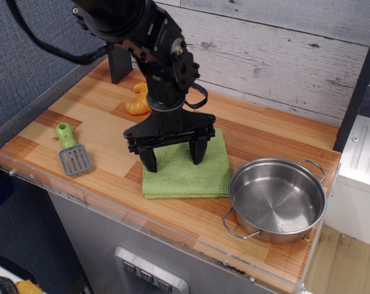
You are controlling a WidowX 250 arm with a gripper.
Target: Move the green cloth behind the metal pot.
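Observation:
The green cloth (188,176) lies flat and folded on the wooden counter, just left of the metal pot (278,199). The pot is shallow, shiny and empty, with two wire loop handles, at the front right. My black gripper (174,160) is open, its two fingers pointing down over the cloth. The left fingertip (151,165) is at the cloth's left edge and the right fingertip (198,157) is over its middle. I cannot tell whether the tips touch the cloth. The arm hides the cloth's back part.
A grey spatula with a green handle (71,150) lies at the front left. An orange object (138,101) sits behind the arm at the back. A black post (119,64) stands at the back left. A wooden wall runs behind the counter; a clear rim edges its front.

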